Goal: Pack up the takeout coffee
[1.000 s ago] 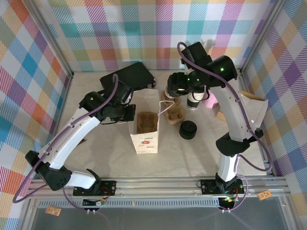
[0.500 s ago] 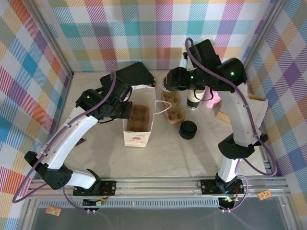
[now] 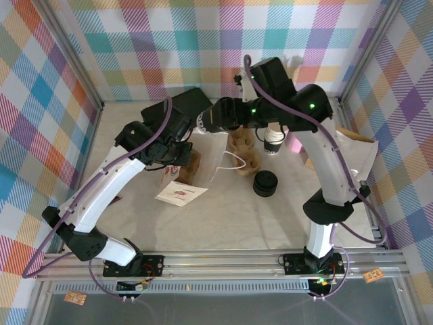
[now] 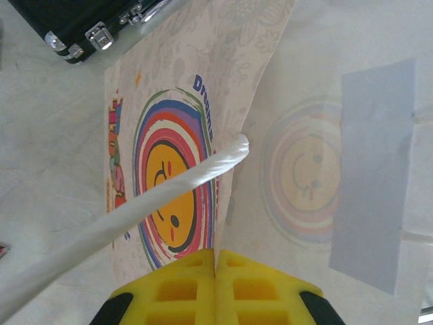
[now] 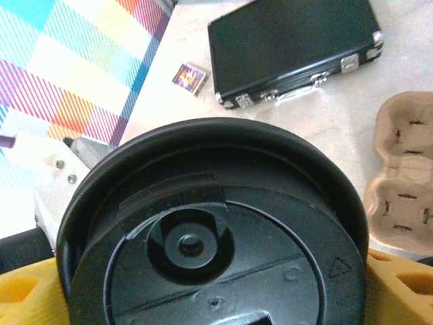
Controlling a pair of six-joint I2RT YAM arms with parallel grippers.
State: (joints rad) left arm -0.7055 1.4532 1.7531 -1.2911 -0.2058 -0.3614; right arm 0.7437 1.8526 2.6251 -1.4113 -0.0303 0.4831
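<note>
Between the wide-spread fingers of the right gripper (image 5: 213, 288): takeout coffee (image 5: 203, 223), black-lidded, is clasped above the table (image 5: 325, 128), near a black case (image 5: 291, 47). Paper bag (image 3: 179, 193), tilted, is pinched at its edge by the clenched left gripper (image 4: 215, 257).

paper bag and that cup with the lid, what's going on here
The left gripper is shut on the rim of a white paper bag with a smiley print, which is tilted with its open mouth up. The right gripper holds a paper cup with a black plastic lid just beyond the bag, not yet inside it. A brown cardboard cup carrier sits beside the bag.
</note>
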